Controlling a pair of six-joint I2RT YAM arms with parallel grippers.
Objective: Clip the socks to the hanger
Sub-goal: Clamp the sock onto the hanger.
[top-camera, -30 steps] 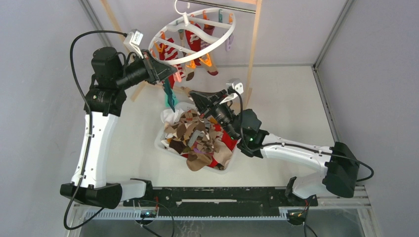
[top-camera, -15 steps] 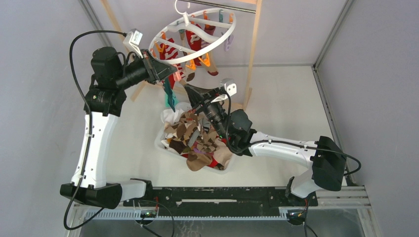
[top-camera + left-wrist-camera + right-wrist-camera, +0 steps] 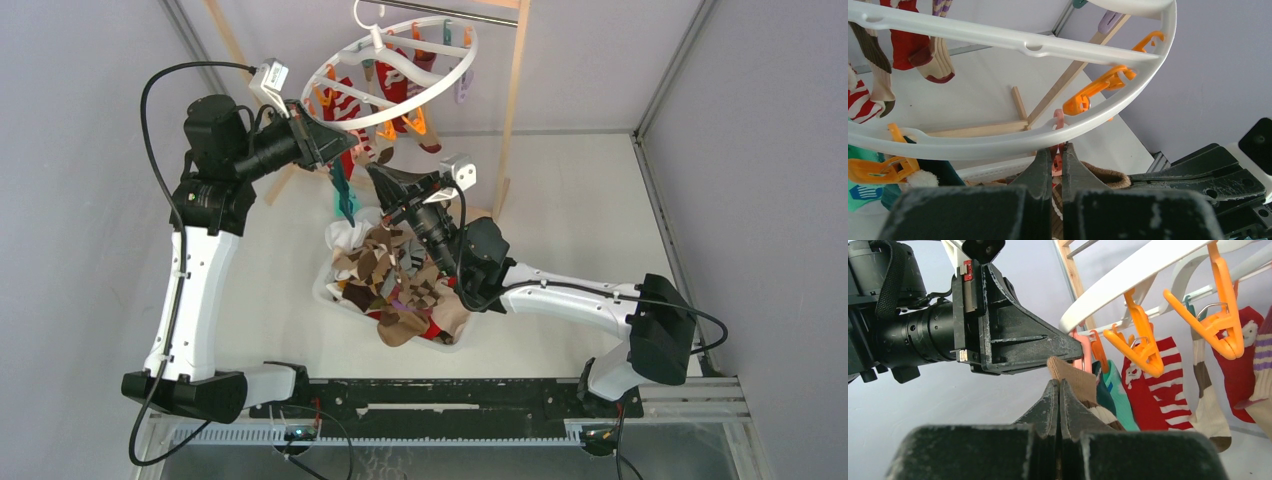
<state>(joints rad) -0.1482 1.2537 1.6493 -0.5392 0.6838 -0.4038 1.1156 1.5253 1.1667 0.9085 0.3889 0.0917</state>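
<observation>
While at pink peg [image 3: 1079,354], tan sock [image 3: 1073,380]

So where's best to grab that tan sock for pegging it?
Probably just below its end, coming from underneath, as the right claw does. The edge of the tan sock then stands up free, ready to slip into the pink peg right by it.

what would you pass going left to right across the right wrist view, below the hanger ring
left arm -> tan sock -> mint-teal sock -> red and white striped sock -> brown and white sock -> red sock
</observation>
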